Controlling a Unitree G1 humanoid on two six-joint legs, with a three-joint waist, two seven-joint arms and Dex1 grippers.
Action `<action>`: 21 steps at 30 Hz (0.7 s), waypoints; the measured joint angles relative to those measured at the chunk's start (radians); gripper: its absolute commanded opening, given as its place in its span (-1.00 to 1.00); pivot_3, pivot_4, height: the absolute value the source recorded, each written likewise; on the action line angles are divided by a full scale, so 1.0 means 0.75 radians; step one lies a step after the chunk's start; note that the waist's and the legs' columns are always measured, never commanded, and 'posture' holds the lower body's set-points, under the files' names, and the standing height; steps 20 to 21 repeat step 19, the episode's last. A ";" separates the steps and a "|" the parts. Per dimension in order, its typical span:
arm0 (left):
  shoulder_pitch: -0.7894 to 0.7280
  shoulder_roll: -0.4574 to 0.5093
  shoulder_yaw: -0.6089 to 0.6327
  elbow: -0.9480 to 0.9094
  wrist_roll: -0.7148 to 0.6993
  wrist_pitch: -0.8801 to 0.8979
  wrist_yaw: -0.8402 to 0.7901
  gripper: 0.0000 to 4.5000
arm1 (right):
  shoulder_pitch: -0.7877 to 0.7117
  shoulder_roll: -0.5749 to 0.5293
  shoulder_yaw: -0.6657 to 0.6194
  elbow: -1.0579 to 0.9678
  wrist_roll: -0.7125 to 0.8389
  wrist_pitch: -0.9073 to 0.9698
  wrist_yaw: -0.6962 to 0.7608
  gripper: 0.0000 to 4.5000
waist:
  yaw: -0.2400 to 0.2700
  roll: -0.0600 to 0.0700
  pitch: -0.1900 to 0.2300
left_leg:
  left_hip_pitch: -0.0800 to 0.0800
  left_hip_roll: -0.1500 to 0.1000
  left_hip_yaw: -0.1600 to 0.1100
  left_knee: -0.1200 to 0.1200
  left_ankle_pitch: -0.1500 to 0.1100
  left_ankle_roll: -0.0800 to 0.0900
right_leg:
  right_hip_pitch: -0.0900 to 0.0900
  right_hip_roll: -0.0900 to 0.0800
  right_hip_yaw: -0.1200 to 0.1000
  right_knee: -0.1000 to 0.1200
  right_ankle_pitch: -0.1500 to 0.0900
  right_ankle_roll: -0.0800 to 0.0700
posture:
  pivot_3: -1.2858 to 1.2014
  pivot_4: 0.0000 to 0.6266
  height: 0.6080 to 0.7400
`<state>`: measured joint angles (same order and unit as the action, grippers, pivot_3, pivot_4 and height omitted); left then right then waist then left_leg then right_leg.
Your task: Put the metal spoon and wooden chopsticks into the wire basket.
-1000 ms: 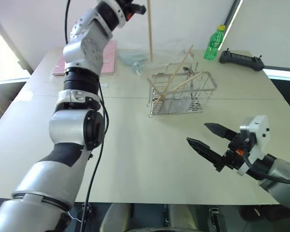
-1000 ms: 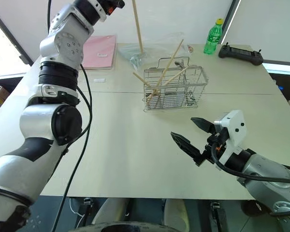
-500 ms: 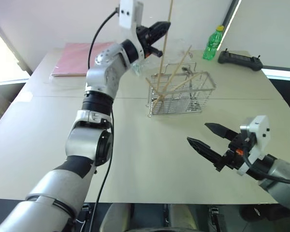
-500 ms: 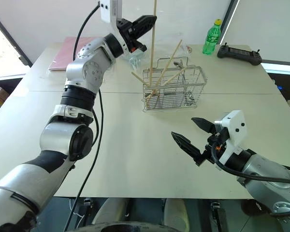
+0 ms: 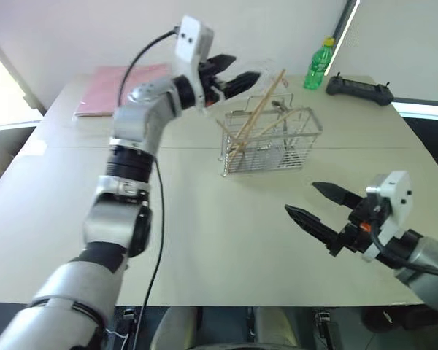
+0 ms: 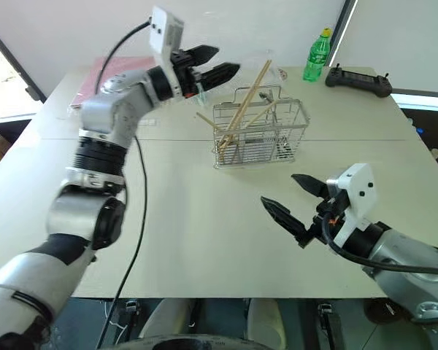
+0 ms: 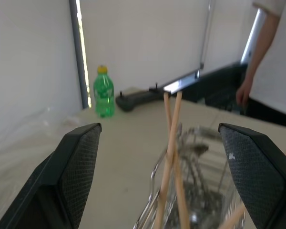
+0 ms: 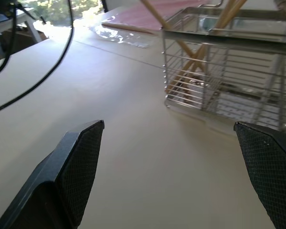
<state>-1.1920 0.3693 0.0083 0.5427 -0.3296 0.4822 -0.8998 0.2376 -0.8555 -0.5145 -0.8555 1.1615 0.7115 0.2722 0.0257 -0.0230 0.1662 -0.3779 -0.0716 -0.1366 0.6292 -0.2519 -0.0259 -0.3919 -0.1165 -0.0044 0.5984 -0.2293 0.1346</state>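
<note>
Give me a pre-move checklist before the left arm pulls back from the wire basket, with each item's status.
1. Left end effector open and holding nothing: ok; its fingers stand apart with no stick between them.
2. Wooden chopsticks inside the wire basket: ok; they lean crossed, tips above the rim.
3. Metal spoon in the basket: cannot tell; the wires hide what lies inside.
4. Basket upright on the table: ok.
5. Left end effector clear of the chopstick tips: cannot tell; it sits close beside them.
6. Right end effector open and away from the basket: ok.
</note>
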 measured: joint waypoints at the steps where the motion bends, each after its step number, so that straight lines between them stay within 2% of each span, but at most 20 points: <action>1: 0.013 0.076 -0.027 -0.027 0.004 0.003 -0.087 0.83 | -0.002 -0.005 -0.014 0.009 0.000 0.000 0.011 1.00 | -0.004 0.000 0.000 | 0.000 0.000 0.000 -0.001 0.000 0.000 | 0.000 0.000 0.000 0.000 0.000 0.000 | 0.03 -0.52 0.52; 4: 0.119 0.278 -0.059 -0.128 0.010 -0.057 -0.350 0.83 | 0.005 -0.017 -0.043 0.026 -0.007 0.000 0.043 1.00 | -0.018 0.002 -0.001 | 0.001 0.001 0.000 -0.004 0.000 0.000 | 0.000 -0.002 0.001 -0.001 -0.001 -0.002 | 0.03 -0.52 0.52; 9: 0.369 0.441 -0.106 -0.243 0.058 -0.167 -0.532 0.83 | 0.005 -0.023 -0.074 0.053 -0.029 0.000 0.086 1.00 | -0.016 0.002 0.000 | -0.001 0.002 -0.003 -0.003 0.000 0.000 | 0.000 -0.004 0.002 -0.002 -0.003 -0.005 | 0.03 -0.52 0.52; 14: 0.594 0.621 -0.146 -0.469 0.046 -0.149 -0.704 0.83 | 0.004 -0.040 -0.124 0.082 -0.039 0.002 0.125 1.00 | -0.017 0.002 0.000 | -0.004 0.002 -0.004 -0.002 0.000 0.000 | -0.003 -0.005 0.003 -0.004 -0.003 -0.007 | 0.03 -0.52 0.52; 17: 0.710 0.697 -0.146 -0.625 0.003 -0.079 -0.767 0.83 | -0.002 -0.039 -0.122 0.089 -0.039 0.004 0.128 1.00 | -0.016 0.003 0.000 | -0.004 0.003 -0.004 -0.002 0.000 0.000 | -0.003 -0.006 0.003 -0.004 -0.005 -0.009 | 0.03 -0.52 0.52; 21: 0.758 0.704 -0.145 -0.682 -0.009 -0.045 -0.758 0.83 | -0.007 -0.038 -0.118 0.088 -0.038 0.004 0.123 1.00 | -0.013 0.004 0.000 | -0.004 0.003 -0.005 -0.002 0.000 0.000 | -0.003 -0.005 0.003 -0.004 -0.005 -0.009 | 0.03 -0.52 0.52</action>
